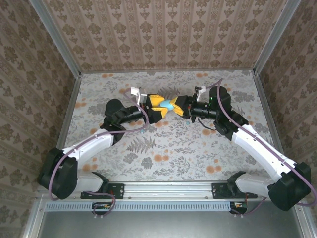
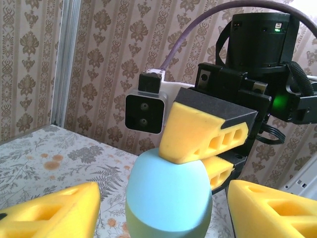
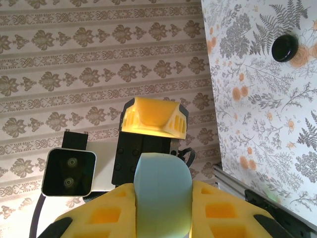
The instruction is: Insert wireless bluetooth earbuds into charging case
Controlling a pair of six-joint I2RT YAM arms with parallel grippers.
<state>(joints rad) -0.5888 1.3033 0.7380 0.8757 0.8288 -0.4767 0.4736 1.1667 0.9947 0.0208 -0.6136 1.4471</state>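
Both arms reach from their bases at the near edge and bend inward. Their wrists face each other over the far half of the bench (image 1: 163,148), about midway between its left and right edges. The left gripper (image 1: 159,108) points right and the right gripper (image 1: 181,106) points left. The teal charging case (image 1: 170,105) sits between them, held clear of the bench surface.

The right gripper is closed on the case. In its own wrist view its yellow fingers (image 3: 111,213) press against both sides. From the left wrist, the same fingers (image 2: 205,131) clamp the case's far upper end. The left gripper is spread wide, and its fingers (image 2: 54,213) stand on either side of the case with a gap on each side.

The case's near end is cut off at the bottom of both wrist views. No lid seam can be made out, so I cannot tell whether it is open or closed. From the right wrist, one left finger (image 3: 153,116) shows above the case and the other is hidden behind it.

A black earbud (image 3: 285,48) lies on the floral bench surface, well apart from the grippers. It is too small to read as more than a round dark piece. The right wrist camera (image 2: 144,110) sits just beside the clamping fingers, with a purple cable (image 2: 198,29) arching above it. The left wrist camera (image 3: 68,172) shows against the patterned wall (image 3: 74,74).
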